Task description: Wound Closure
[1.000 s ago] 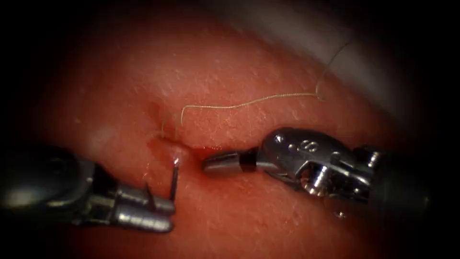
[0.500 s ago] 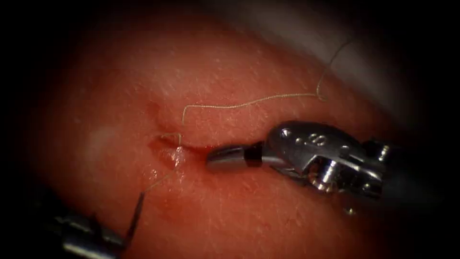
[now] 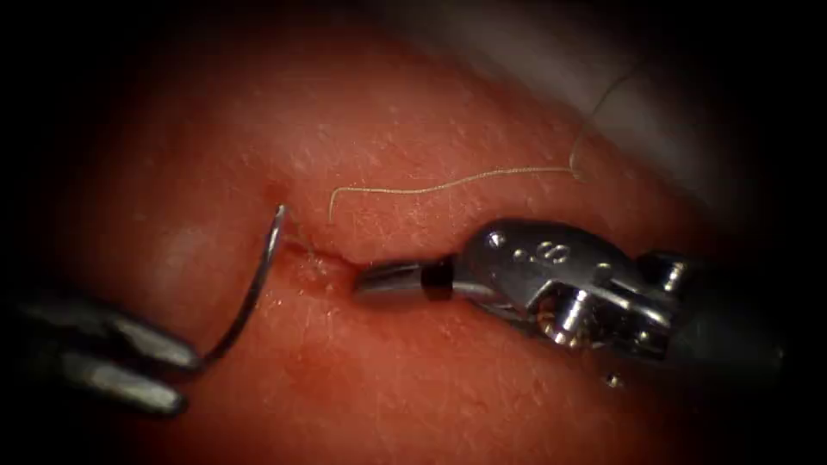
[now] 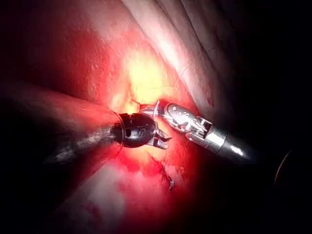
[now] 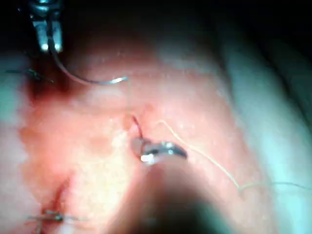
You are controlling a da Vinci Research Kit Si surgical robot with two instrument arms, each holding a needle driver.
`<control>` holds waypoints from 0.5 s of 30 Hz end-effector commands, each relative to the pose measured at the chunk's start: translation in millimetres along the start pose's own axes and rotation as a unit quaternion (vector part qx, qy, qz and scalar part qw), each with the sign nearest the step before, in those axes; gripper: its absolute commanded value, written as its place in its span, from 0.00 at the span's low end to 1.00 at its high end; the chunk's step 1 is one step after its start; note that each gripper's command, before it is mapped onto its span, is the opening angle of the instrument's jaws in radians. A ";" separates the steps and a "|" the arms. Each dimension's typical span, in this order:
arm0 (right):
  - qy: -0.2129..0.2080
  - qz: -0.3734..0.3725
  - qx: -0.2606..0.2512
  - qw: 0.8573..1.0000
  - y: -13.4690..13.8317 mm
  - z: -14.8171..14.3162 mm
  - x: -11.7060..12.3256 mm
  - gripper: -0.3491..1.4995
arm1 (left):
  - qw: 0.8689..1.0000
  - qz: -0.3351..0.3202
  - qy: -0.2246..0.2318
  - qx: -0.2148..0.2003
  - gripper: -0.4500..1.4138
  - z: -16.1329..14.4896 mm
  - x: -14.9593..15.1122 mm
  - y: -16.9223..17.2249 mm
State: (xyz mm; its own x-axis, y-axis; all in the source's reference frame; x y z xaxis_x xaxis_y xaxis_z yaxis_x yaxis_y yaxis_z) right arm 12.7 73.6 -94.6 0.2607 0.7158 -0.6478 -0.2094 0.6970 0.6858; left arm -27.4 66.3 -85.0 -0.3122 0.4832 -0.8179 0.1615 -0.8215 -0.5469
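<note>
Since the previous frames the needle is coming free of the tissue, pinched near one end by the left pincer, arcing upward left of the cut. Right pincer is resting pressed together, empty, at the cut (contact unclear). Thread is trailing; snagging risks tearing.

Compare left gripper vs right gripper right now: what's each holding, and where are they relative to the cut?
The left gripper is shut on the needle near one end of its curve; the right gripper is shut and holds nothing. The left gripper sits left of the cut, needle clear of the tissue; the right gripper's tip lies at the cut from the right.
</note>
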 end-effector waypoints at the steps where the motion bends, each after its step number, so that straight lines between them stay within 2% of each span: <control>1: -0.003 -0.007 -0.002 1.000 0.7 1.2 -1.1 0.00 | 1.000 0.020 -0.002 0.014 0.05 0.1 0.4 -0.5; 10: -0.006 -0.008 -0.004 1.000 0.8 1.2 -1.2 0.00 | 0.995 0.063 0.015 0.078 0.05 -2.7 4.1 -1.7; 11: -0.006 -0.008 -0.004 1.000 0.8 1.2 -1.2 0.03 | 0.994 0.069 0.016 0.083 0.05 -3.0 4.5 -1.7; 15: -0.006 -0.003 -0.007 1.000 0.8 0.8 -0.2 0.45 | 0.992 0.079 0.015 0.096 0.05 -3.2 5.0 -1.7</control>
State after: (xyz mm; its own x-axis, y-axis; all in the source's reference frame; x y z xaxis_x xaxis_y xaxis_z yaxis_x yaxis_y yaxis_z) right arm 12.6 73.7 -93.9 0.2720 0.7123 -0.6471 -0.2251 0.7009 0.6769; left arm -25.8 71.3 -89.2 -0.2676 0.3491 -0.8981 0.0210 -0.9297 -0.3676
